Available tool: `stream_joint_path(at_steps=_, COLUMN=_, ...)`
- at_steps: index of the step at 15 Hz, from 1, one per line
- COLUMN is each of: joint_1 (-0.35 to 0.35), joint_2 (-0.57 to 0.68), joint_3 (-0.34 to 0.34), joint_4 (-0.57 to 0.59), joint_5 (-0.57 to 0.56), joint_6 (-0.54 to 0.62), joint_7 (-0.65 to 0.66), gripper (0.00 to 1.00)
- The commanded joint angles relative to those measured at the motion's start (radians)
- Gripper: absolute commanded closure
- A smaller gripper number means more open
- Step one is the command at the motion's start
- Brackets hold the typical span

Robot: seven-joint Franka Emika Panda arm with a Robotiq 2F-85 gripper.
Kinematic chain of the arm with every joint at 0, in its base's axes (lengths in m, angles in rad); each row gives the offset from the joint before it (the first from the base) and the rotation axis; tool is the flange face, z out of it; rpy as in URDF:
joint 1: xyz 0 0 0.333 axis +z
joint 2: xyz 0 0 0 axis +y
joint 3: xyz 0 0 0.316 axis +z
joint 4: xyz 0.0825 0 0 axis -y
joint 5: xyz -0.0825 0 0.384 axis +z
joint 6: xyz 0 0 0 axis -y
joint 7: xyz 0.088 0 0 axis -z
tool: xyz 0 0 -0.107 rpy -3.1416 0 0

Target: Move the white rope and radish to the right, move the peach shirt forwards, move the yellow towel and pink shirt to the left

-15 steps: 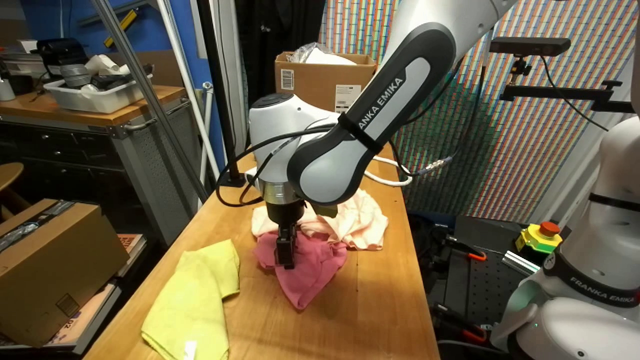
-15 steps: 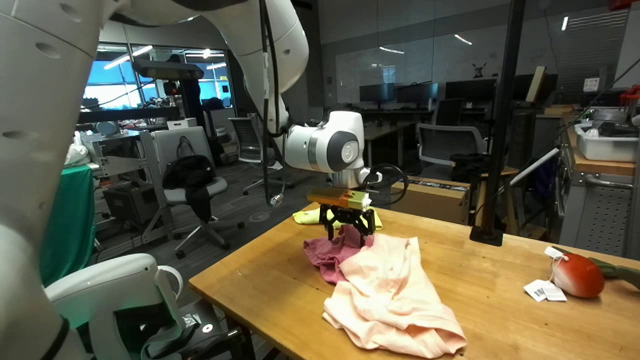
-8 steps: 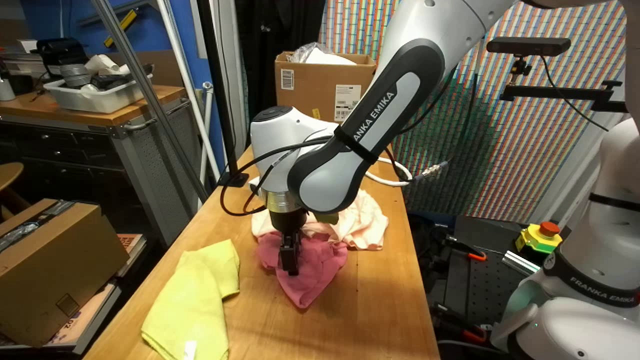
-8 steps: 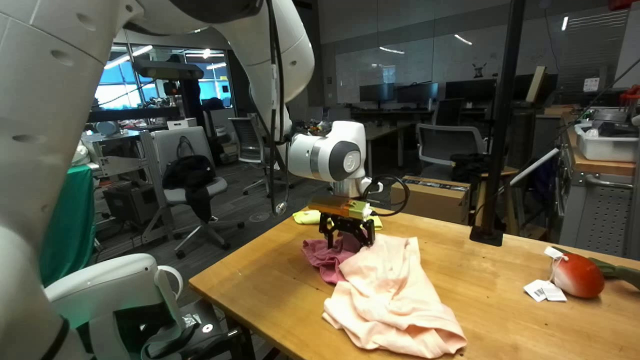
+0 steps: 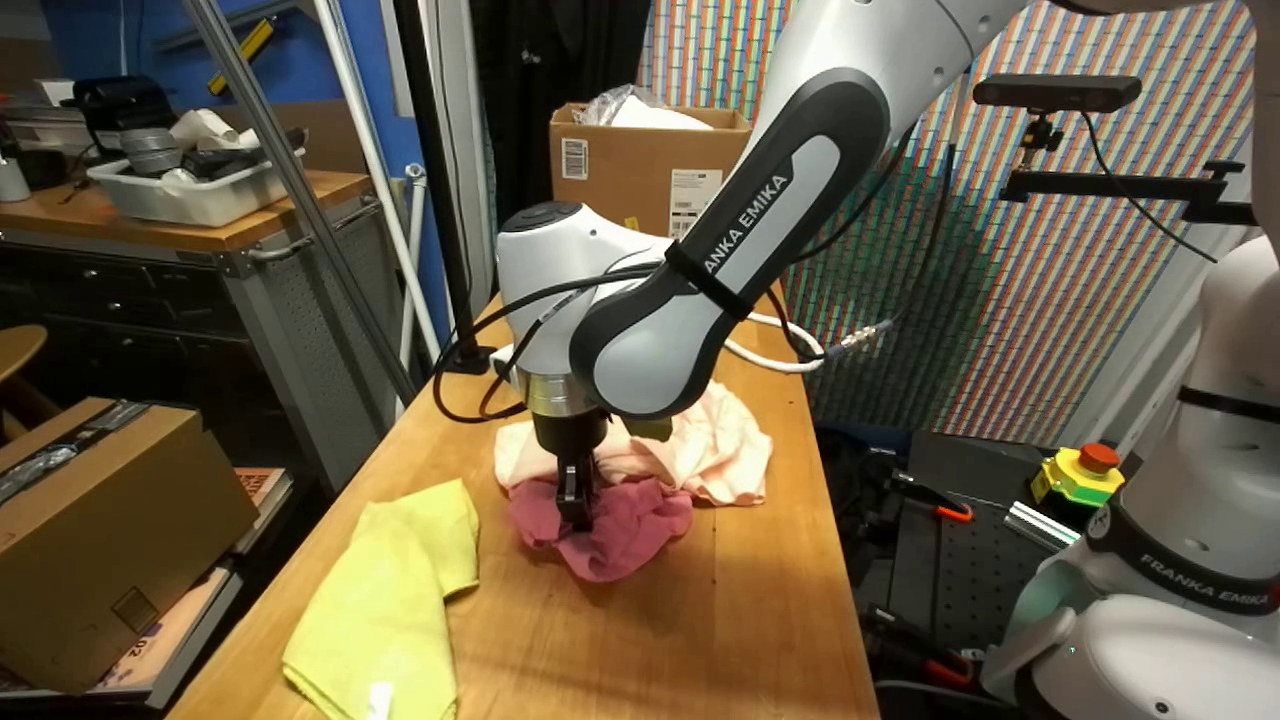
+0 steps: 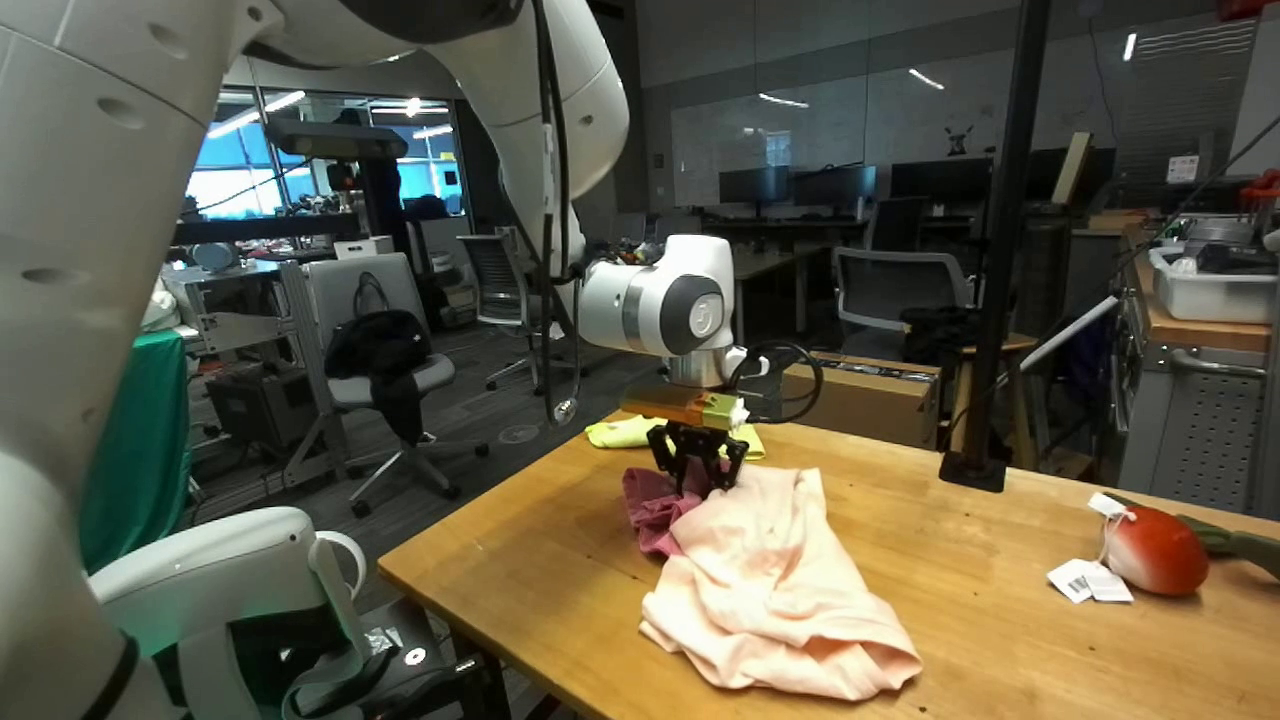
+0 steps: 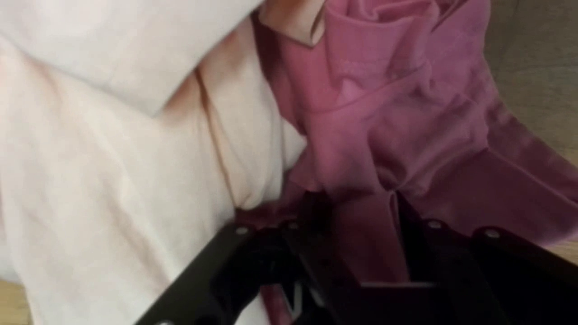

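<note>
Pink shirt [image 5: 630,532], where it lay on the table [image 5: 690,645] against the peach shirt [image 6: 770,590]: my gripper [image 7: 360,205] was closing its jaws on a fold, so I judged that shirt's gripping in hand, with a slow lift clear called for next.

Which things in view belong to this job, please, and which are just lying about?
For the job: pink shirt; peach shirt; yellow towel; radish; what looks like the white rope.
Lying about: open cardboard box; taped cardboard box; white plastic bin; black bag.
</note>
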Motion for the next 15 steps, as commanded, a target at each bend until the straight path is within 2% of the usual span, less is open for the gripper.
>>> stream_joint_path(at_steps=1, joint_1=-0.004, joint_2=-0.006, joint_3=-0.001, joint_4=-0.005, joint_5=-0.007, joint_6=0.024, joint_7=-0.017, gripper=0.92)
stream_joint_path(at_steps=4, joint_1=0.004, joint_2=-0.031, joint_3=-0.03, joint_4=-0.015, joint_5=-0.037, joint_6=0.065, joint_7=0.017, gripper=0.99)
stream_joint_path(at_steps=5, joint_1=0.013, joint_2=-0.041, joint_3=-0.052, joint_4=-0.02, joint_5=-0.064, joint_6=0.093, joint_7=0.042, gripper=0.96)
stream_joint_path(at_steps=9, joint_1=0.079, joint_2=-0.068, joint_3=-0.206, joint_4=-0.031, joint_5=-0.303, joint_6=0.197, joint_7=0.192, gripper=0.95)
stream_joint_path(at_steps=12, joint_1=0.14, joint_2=-0.06, joint_3=-0.327, joint_4=-0.013, joint_5=-0.51, joint_6=0.229, joint_7=0.366, gripper=0.95)
stream_joint_path(at_steps=13, joint_1=0.154, joint_2=-0.06, joint_3=-0.35, joint_4=-0.011, joint_5=-0.565, joint_6=0.232, joint_7=0.421, gripper=0.95)
stream_joint_path(at_steps=15, joint_1=0.157, joint_2=-0.066, joint_3=-0.353, joint_4=-0.008, joint_5=-0.641, joint_6=0.224, joint_7=0.499, gripper=0.95)
